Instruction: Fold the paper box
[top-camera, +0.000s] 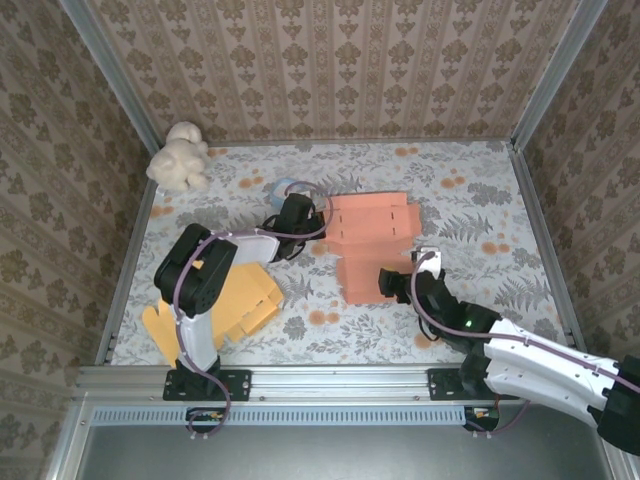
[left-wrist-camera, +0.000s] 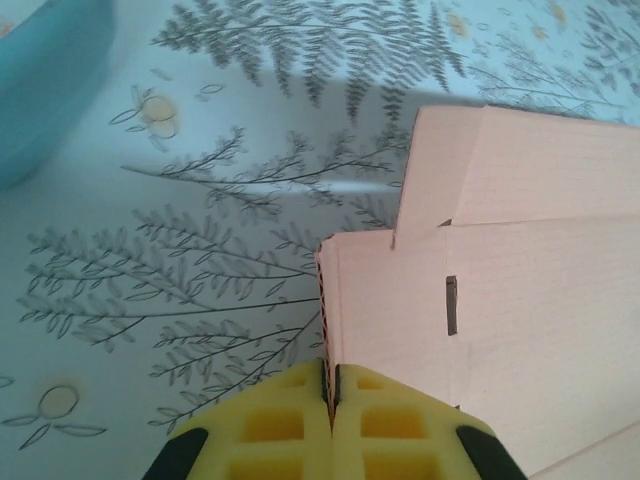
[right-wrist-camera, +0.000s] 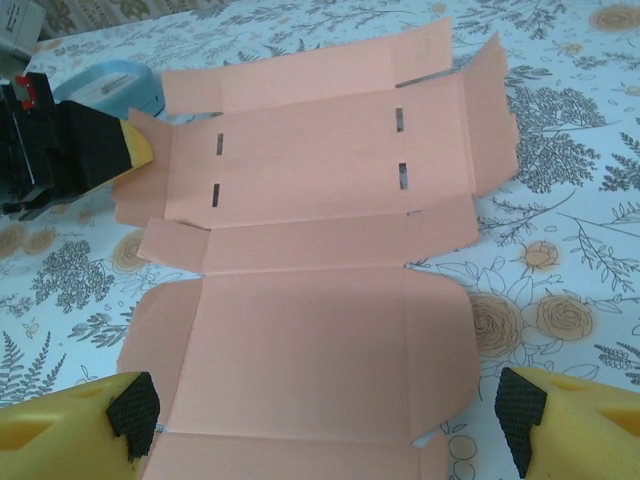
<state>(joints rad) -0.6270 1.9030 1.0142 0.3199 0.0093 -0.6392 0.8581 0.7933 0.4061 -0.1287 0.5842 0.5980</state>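
Floral table (top-camera: 480, 200) bears flat paper box (top-camera: 370, 225), left claw (left-wrist-camera: 330, 392) pinching it.

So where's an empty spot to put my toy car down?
Bare tablecloth lies between the orange box and the right wall, and behind the box. It's crowded around the left gripper, the right gripper and the yellow box.

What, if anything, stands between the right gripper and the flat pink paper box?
Nothing visible does. The right gripper is open, straddling the near flap of the paper box with no object in between. The left gripper is shut on the sheet's far left edge.
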